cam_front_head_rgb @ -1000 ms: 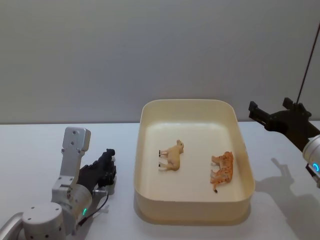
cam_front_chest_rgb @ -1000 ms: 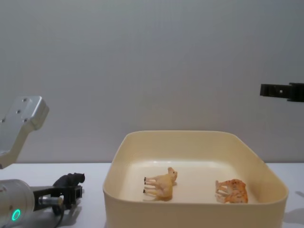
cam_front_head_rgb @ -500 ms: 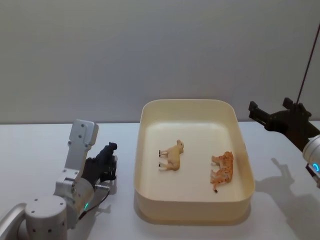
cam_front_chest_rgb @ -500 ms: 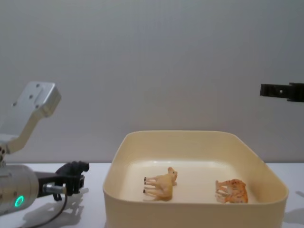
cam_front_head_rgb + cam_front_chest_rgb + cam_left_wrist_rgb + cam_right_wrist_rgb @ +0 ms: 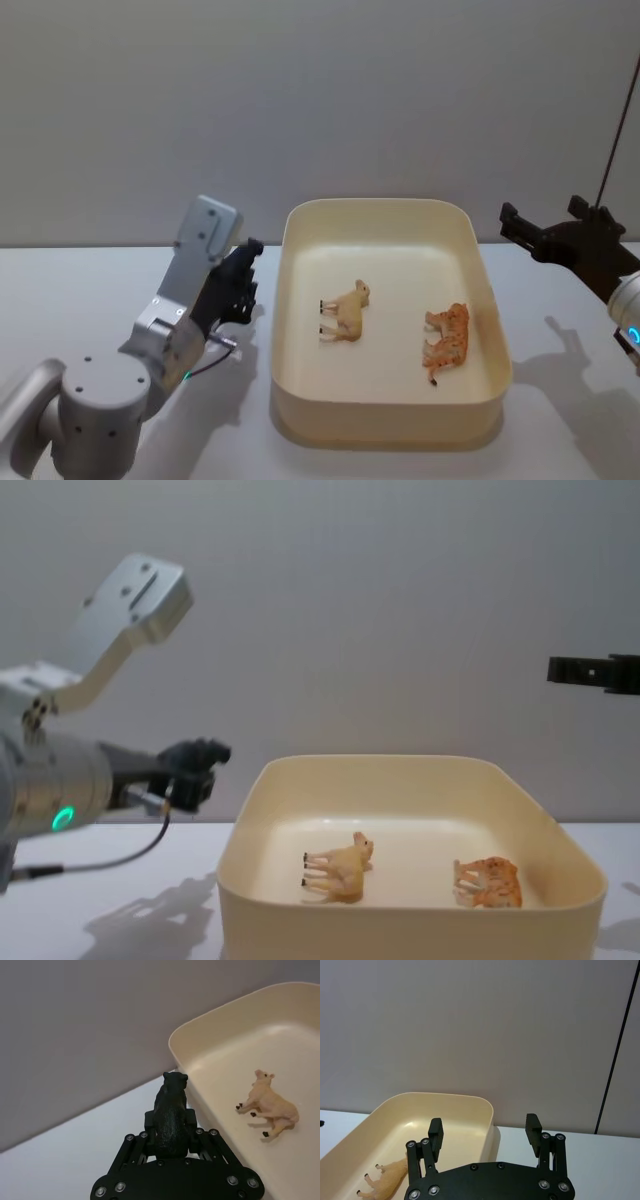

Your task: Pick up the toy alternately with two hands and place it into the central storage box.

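Toy (image 5: pixel 170 1110): small black animal figure, clamped in left gripper (image 5: pixel 170 1132), held just left of the cream storage box (image 5: pixel 492 330) rim; raised off the table (image 5: pixel 80 300) since earlier. Right gripper (image 5: pixel 485 1136) spread wide, unchanged.

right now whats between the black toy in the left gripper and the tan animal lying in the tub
Only the cream tub's left wall. In the head view, the black toy in the left gripper hangs just outside that rim, with bare tub floor up to the tan animal.
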You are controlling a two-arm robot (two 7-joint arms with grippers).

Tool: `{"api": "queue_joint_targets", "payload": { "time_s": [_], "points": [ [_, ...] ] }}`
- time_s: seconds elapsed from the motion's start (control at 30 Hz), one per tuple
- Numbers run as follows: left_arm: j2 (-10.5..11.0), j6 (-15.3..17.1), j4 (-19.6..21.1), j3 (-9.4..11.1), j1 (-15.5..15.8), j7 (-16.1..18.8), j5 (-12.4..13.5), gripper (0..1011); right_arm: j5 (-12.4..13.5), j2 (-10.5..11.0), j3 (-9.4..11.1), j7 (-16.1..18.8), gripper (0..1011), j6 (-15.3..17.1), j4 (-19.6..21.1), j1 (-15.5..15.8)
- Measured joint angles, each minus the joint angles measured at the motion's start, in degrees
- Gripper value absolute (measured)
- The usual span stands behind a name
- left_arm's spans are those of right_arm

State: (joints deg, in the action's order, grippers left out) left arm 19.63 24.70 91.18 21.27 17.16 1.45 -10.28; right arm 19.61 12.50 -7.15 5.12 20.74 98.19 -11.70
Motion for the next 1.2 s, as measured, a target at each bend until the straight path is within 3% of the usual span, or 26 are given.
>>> {"api": "queue_joint_targets", "payload": {
  "time_s": [0.27, 0.73, 1.03, 1.07, 1.2],
  "points": [
    [0.13, -0.22, 3.36, 0.78, 1.82, -5.55, 7.22, 310, 0.0, 0.0, 0.0, 0.0, 1001, 0.0, 0.0, 0.0],
    [-0.57, 0.63, 4.45, 2.65, 4.3, -15.33, 15.99, 314, 0.0, 0.0, 0.0, -0.01, 1001, 0.0, 0.0, 0.0],
    [-0.93, 1.32, 4.15, 3.39, 5.07, -18.54, 18.85, 539, 0.0, 0.0, 0.0, -0.01, 1001, 0.0, 0.0, 0.0],
    [-0.96, 1.42, 4.1, 3.48, 5.16, -18.93, 19.18, 607, 0.0, 0.0, 0.0, -0.01, 1001, 0.0, 0.0, 0.0],
    [-1.05, 1.57, 4.03, 3.65, 5.34, -19.72, 19.88, 726, 0.0, 0.0, 0.0, -0.01, 1001, 0.0, 0.0, 0.0]
  ]
}}
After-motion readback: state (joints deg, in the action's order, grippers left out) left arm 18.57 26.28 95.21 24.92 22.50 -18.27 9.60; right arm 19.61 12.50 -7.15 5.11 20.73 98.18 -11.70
